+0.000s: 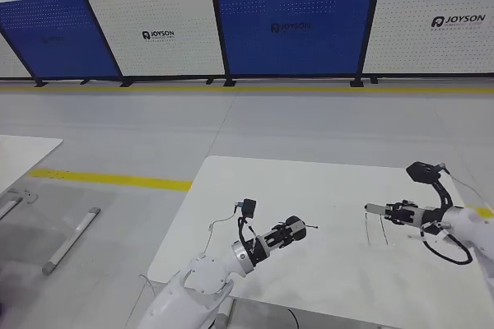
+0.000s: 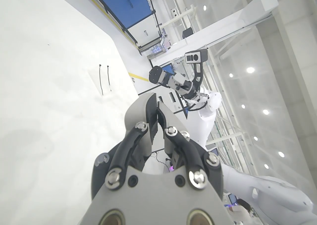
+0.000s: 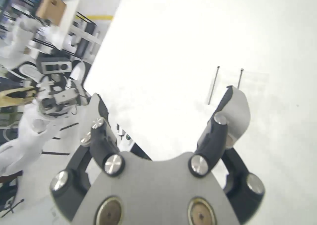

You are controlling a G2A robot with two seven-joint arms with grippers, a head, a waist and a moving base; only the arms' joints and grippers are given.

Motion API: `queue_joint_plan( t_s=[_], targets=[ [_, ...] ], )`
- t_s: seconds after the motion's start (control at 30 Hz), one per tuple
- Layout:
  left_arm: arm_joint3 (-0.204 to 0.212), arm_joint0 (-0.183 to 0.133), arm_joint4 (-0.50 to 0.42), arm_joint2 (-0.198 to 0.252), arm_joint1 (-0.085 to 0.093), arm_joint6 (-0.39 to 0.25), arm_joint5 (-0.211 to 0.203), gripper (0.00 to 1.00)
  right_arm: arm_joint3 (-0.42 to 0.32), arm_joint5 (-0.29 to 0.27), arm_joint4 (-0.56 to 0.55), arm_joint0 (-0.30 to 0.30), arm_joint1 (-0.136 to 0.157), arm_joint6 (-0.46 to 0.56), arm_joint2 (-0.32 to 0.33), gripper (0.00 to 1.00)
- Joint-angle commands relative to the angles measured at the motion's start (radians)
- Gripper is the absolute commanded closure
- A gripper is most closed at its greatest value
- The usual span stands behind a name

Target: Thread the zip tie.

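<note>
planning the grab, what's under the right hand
Two zip ties lie side by side on the white table below the open right hand. A finger covers one tie's near end.

Two zip ties (image 2: pixel 101 79) on white table (image 2: pixel 44 25)

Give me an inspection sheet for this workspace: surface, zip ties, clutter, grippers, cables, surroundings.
surface: white table, plain top.
job's things: two black zip ties lie flat, straight and side by side, neither threaded.
clutter: one small dark speck on the table.
grippers: left gripper shut, a zip tie in it; right gripper open, close to the zip ties.
cables: thin grey cable by the left arm's wrist; black cable looped by the right arm's.
surroundings: blue and white panels behind, yellow line on the floor, second table to one side.
</note>
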Motion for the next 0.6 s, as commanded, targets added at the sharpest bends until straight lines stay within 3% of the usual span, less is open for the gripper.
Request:
queue_joint_plan(
  t_s=[0.0,0.03,0.1,0.43,0.57],
  targets=[
    [0.000,0.000,0.000,0.000,0.000,0.000,0.000,1.00,0.022,0.021,-0.098,0.038,-0.004,-0.003,-0.052,0.00],
    [0.000,0.000,0.000,0.000,0.000,0.000,0.000,1.00,0.031,0.040,-0.093,0.050,-0.010,-0.022,-0.073,0.00],
    [0.000,0.000,0.000,0.000,0.000,0.000,0.000,1.00,0.016,0.010,-0.037,0.050,-0.016,-0.034,-0.082,0.00],
    [0.000,0.000,0.000,0.000,0.000,0.000,0.000,1.00,0.019,0.004,-0.042,0.043,-0.016,-0.039,-0.088,0.00],
    [0.000,0.000,0.000,0.000,0.000,0.000,0.000,1.00,0.081,0.051,-0.148,0.117,-0.023,0.070,-0.168,0.00]
  ],
)
